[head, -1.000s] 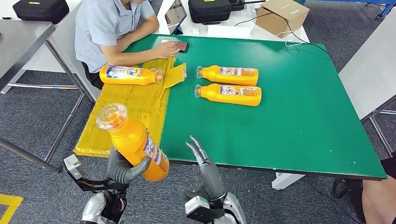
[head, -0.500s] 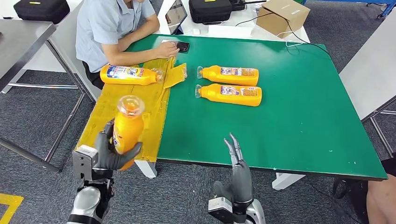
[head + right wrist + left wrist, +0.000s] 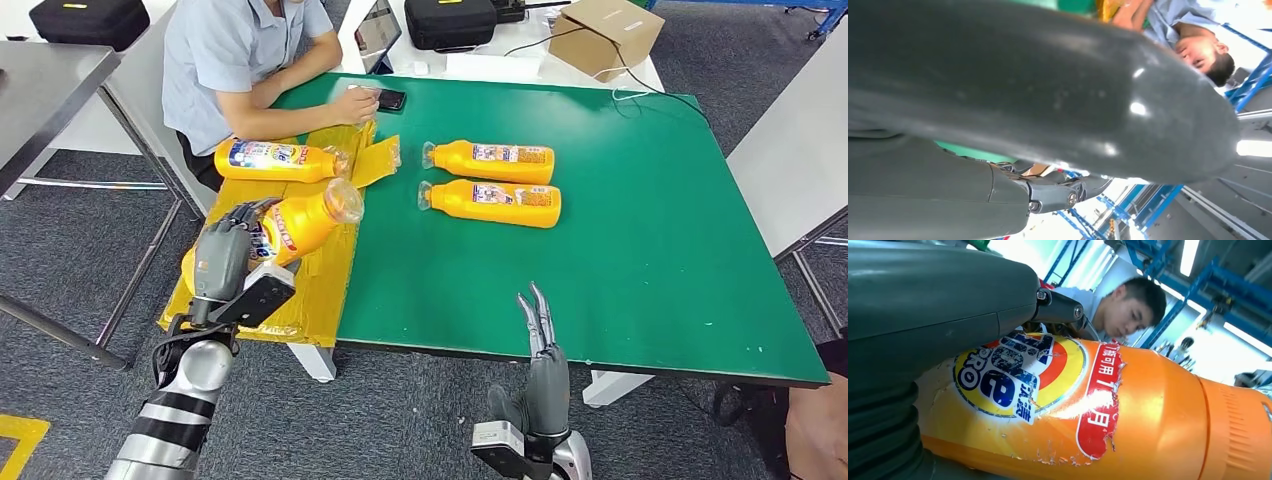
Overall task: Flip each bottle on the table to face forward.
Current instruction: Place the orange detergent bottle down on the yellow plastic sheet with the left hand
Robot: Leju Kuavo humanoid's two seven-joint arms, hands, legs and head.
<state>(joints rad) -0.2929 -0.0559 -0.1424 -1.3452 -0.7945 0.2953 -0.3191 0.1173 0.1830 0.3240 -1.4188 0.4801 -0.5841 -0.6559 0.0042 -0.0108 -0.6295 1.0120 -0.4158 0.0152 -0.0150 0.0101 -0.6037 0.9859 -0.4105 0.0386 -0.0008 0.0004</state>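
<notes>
**Held bottle tipped over onto its side above the yellow mat**

Since half a second ago the left robot hand [image 3: 228, 252] has swung in over the counter's left edge, and the orange detergent bottle [image 3: 300, 222] it grips has gone from upright to lying nearly level, its clear cap now aimed toward the counter's middle. The right robot hand [image 3: 545, 355] has drifted a little further right along the near edge; its fingers are straight and apart, holding nothing.

The held bottle is glossy orange plastic, rounded and tapering to a ribbed shoulder. In the left wrist view its label [image 3: 1023, 377] is a yellow, red and blue sticker with a torn, peeling edge, turned toward the wrist camera. Dark fingers wrap the bottle's lower half above the yellow plastic mat [image 3: 300, 250], which is wrinkled and shiny and covers the counter's left side.

A second bottle [image 3: 275, 160] lies on its side at the mat's far end, label up, cap pointing right. Two more bottles [image 3: 490, 160] [image 3: 492, 202] lie side by side, parallel, on the green felt-like counter [image 3: 650, 250] toward its far middle, caps pointing left.

A person in a light blue shirt [image 3: 225, 60] sits at the far left corner, a hand by a phone [image 3: 390, 99].
</notes>
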